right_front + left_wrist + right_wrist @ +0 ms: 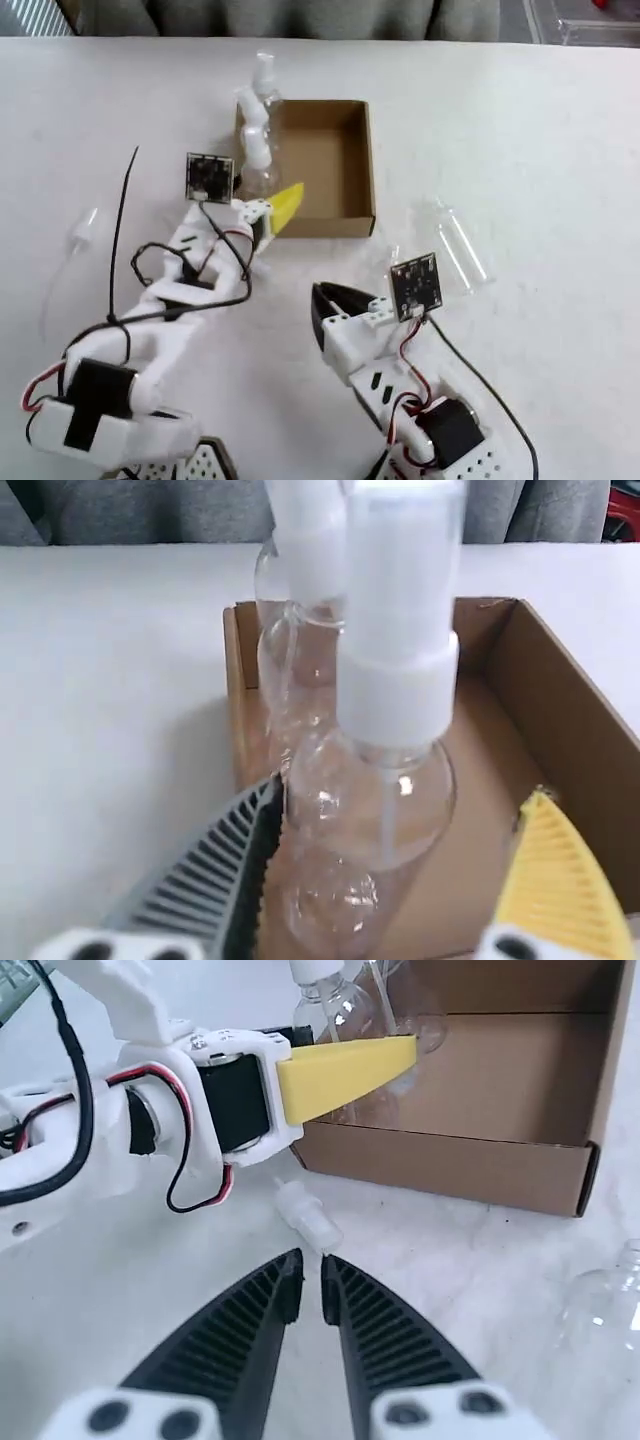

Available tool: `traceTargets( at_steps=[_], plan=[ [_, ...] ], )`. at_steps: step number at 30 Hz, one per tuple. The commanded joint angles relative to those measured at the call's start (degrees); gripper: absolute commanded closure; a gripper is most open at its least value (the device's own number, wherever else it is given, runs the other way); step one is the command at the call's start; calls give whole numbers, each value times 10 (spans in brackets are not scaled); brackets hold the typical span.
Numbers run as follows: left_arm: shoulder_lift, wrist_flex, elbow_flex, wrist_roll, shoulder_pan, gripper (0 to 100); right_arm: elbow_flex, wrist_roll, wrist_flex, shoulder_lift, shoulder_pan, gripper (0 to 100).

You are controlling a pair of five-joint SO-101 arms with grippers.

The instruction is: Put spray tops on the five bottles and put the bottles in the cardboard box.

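Observation:
The cardboard box (pixel 345 215) lies open at mid-table. Along its left wall stand clear bottles with white spray tops (pixel 258 130); the nearest one (pixel 385 780) is between the fingers of my left gripper (pixel 405 795), which is open. Its grey finger (pixel 235 875) touches the bottle, while the yellow finger (pixel 555 880) stands apart from it. My right gripper (pixel 310 1285) is shut and empty, low over the table in front of the box. A loose spray top (pixel 308 1218) lies just beyond its fingertips. An uncapped clear bottle (pixel 460 245) lies right of the box.
Another spray top with its tube (pixel 83 232) lies at the far left of the table. The left arm's body and cables (pixel 190 270) stretch from the front left to the box's near left corner. The uncapped bottle (pixel 610 1305) is close beside my right gripper.

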Motion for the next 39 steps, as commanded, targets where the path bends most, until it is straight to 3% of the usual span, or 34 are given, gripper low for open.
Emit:
traceTargets(
  at_steps=[1,8,16,24,31,35,39],
  plan=[
    [-89,73,0,-1,0,657,-20,2,0,-3,-3,981],
    [-225,244,2,-7,1,657,-19,2,1,-3,-3,981],
    [-429,506,1,-58,2,660,-11,2,0,-3,-3,981],
    [-625,756,-44,-63,0,661,-11,2,0,-3,-2,981],
    [-668,1004,-120,-62,-22,661,-11,2,0,-4,11,981],
    [-667,1012,-74,-84,-44,661,-14,2,-16,-4,54,981],
    [-667,935,-7,-217,-50,661,2,2,-44,-3,63,981]
  ],
)
